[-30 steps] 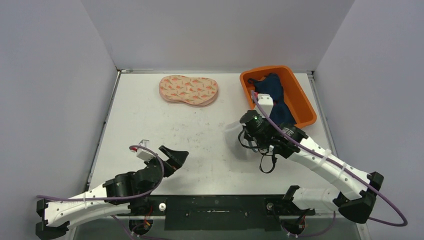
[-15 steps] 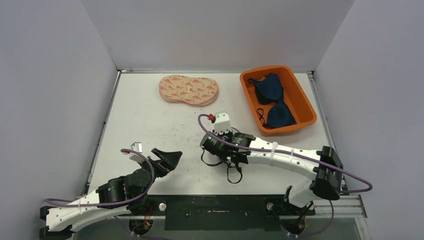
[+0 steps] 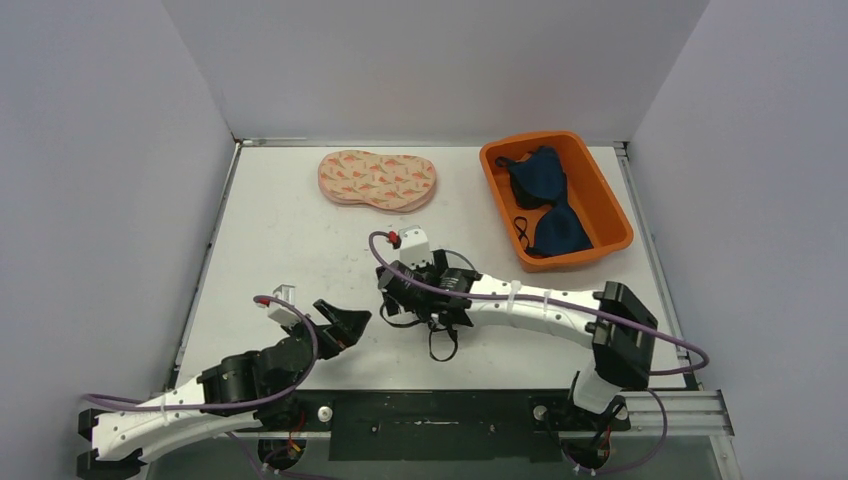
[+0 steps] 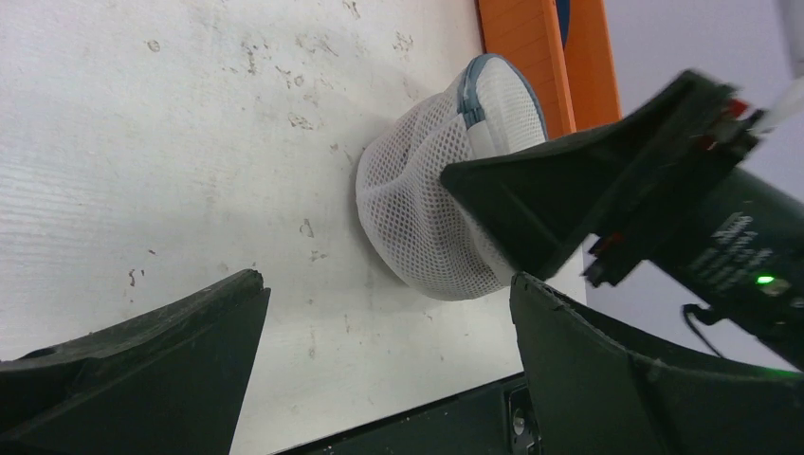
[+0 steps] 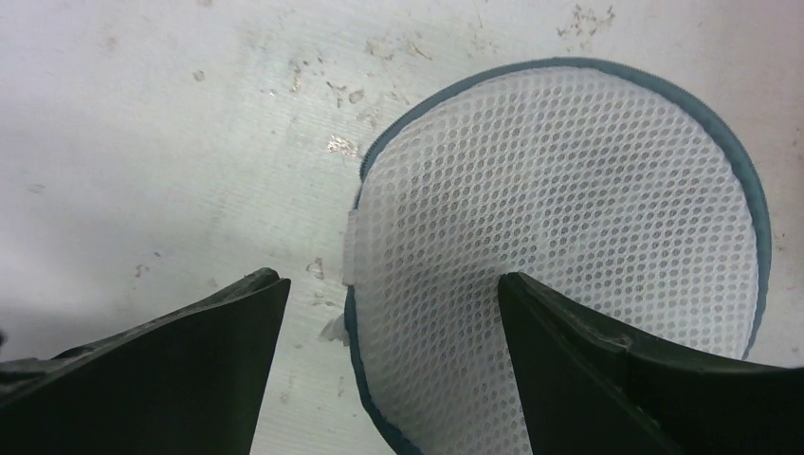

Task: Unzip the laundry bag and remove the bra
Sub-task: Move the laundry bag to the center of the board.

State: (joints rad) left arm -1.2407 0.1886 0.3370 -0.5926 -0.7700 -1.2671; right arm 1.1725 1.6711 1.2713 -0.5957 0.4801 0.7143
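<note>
Mesh laundry bag (image 5: pixel 569 218) lies beneath the right pincer (image 5: pixel 391 282) — spread wide; left pincer (image 4: pixel 387 277) likewise gapes, empty.

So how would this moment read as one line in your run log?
right fingers: open above mesh laundry bag | left fingers: open, short of bag | bra: in orange bin

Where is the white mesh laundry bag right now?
The laundry bag lies on the table near its middle, right under the open right gripper, between the left gripper and the orange bin.
</note>
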